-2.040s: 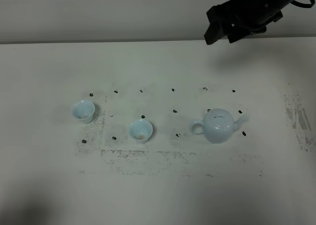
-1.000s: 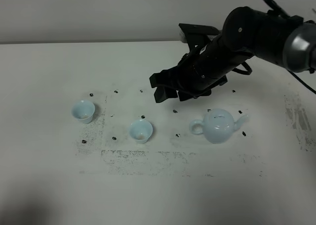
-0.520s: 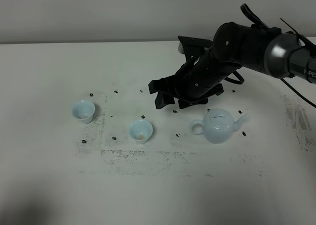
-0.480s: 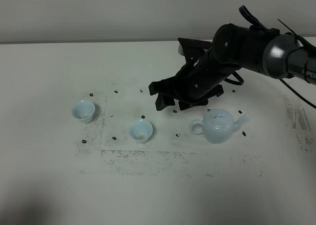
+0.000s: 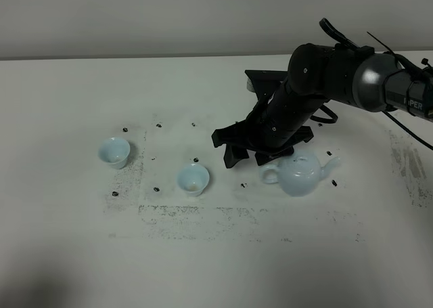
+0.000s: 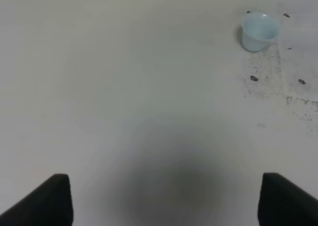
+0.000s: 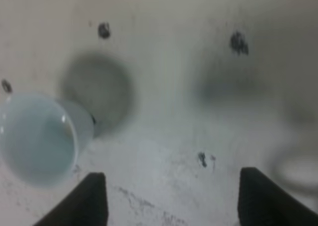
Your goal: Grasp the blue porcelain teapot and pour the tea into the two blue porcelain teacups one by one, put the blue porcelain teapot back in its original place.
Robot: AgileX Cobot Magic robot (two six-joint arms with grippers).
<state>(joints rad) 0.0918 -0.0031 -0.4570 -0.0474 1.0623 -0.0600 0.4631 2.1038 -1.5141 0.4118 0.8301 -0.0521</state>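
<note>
The blue porcelain teapot (image 5: 300, 174) stands upright on the table, handle pointing left and spout right. Two blue porcelain teacups stand to its left: one at the far left (image 5: 114, 151) and one nearer the middle (image 5: 193, 179). My right gripper (image 5: 247, 158) is open and low over the table, just left of the teapot's handle and touching nothing. In the right wrist view its tips (image 7: 174, 201) straddle bare table, with the middle cup (image 7: 39, 136) to one side and a blurred pale loop (image 7: 298, 171) at the other edge. My left gripper (image 6: 171, 201) is open and empty, far from the far-left cup (image 6: 258, 31).
The white table (image 5: 216, 267) carries small black marks and a scuffed grey patch around the cups and the teapot. The right arm (image 5: 338, 71) reaches in from the upper right, over the area behind the teapot.
My right arm has come in from the upper right and lowered, its open gripper shifting right and down toward the teapot's handle. The teapot and cups have not moved.
</note>
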